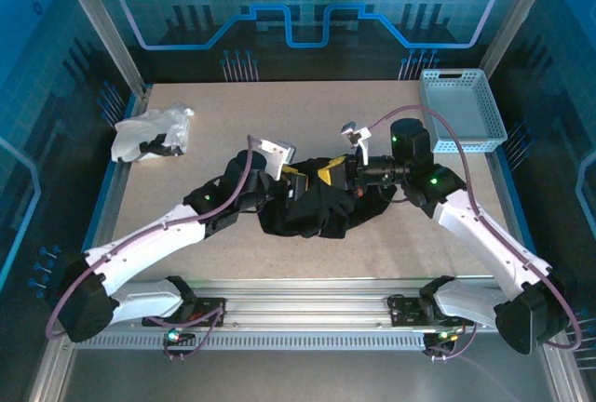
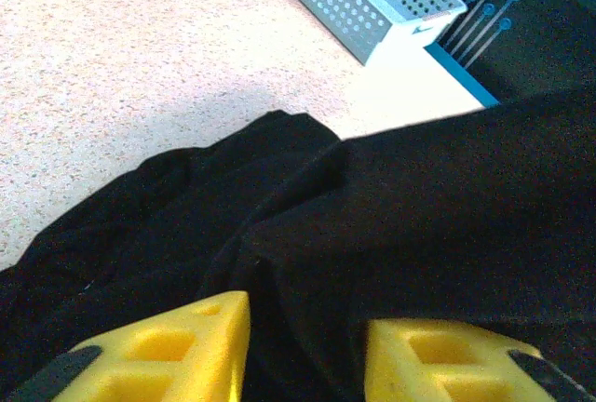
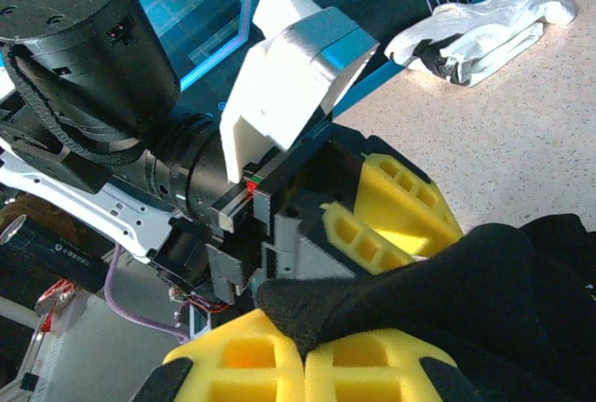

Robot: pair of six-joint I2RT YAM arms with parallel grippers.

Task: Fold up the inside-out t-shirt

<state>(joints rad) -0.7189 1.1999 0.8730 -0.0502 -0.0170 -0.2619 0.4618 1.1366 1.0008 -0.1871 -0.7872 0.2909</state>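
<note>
**Item:** inside-out t-shirt (image 1: 312, 208). Hangs in a dark bunch from the right gripper above the centre of the table (image 1: 279, 113); not yet flat, no fold made. Flanked by a white garment (image 1: 149, 132) at ten o'clock and a blue basket (image 1: 461, 109) at two o'clock, each well apart from it.

**Right gripper** (image 3: 303, 351): fingers together, clamped on a pinch of the black cloth. Reaches in from three o'clock.

**Left gripper** (image 2: 305, 328): fingers apart, with a ridge of cloth lying between them; impossible to tell whether pinched. Reaches in from nine o'clock, just beside the right.

**Step in hand, by judgement:** taking hold of the shirt at two neighbouring points, ahead of spreading.

**Next move calls for:** securing the left hold, then drawing the two holds apart toward nine and three o'clock to open the shirt flat. Needs even tension and care against pinching several layers together.
</note>
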